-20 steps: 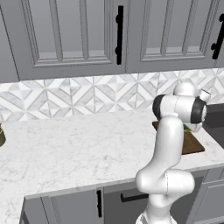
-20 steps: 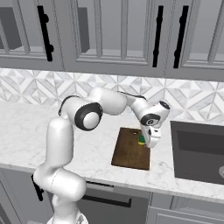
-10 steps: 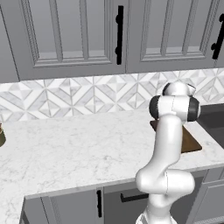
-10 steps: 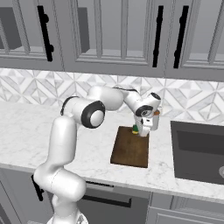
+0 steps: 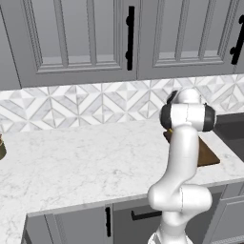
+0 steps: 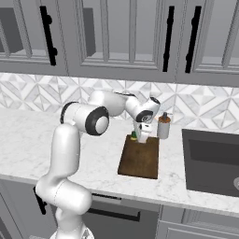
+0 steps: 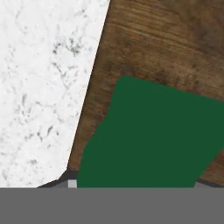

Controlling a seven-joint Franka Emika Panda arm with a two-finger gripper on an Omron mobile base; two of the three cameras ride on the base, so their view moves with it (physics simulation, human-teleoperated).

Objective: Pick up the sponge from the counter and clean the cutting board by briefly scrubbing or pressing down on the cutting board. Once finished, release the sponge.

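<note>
One sponge [image 7: 153,135] clamped in tool [image 6: 140,138], low over cutting board [image 6: 140,158] far corner.

The counter [image 5: 86,162] and cutting board [image 6: 140,158] are viewed from the front by both base views. The board is seen very close in the hand view.
</note>
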